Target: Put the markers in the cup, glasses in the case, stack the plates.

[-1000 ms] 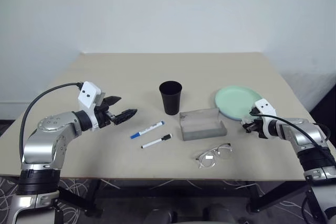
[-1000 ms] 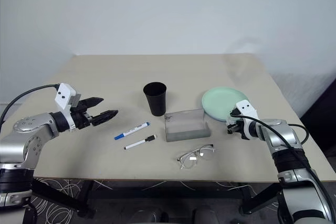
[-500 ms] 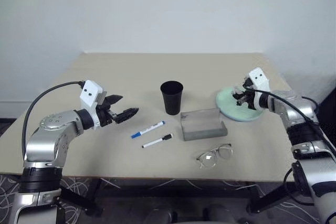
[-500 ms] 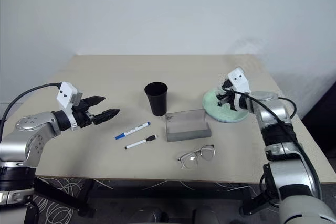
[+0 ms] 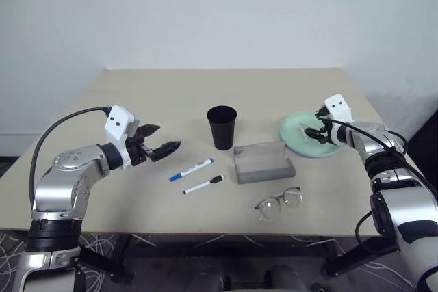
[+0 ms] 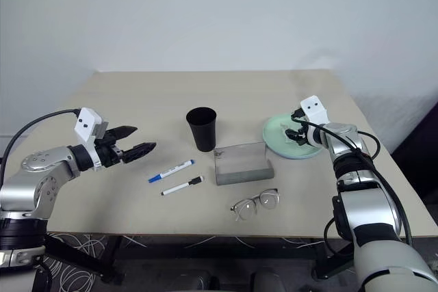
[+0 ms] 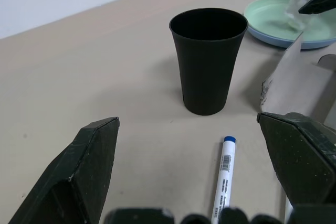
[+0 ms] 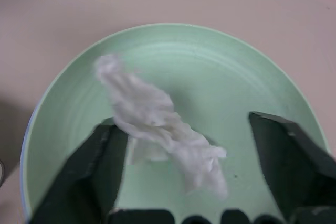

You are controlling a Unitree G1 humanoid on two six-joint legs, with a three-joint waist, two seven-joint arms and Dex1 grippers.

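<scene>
Silver arms, black fingers (image 5: 166,147)

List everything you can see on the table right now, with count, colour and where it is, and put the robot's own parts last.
cup: one, black, upright mid-table
markers: two, white, blue-capped and black-capped, lying in front of the cup
case: one, grey, right of the markers
glasses: one, silver, near front edge
plates: two, mint on light blue, stacked at right
tissue: one, white, crumpled on the mint plate
table: one, beige
left gripper: open, left of the markers
right gripper: open, over the plates
</scene>
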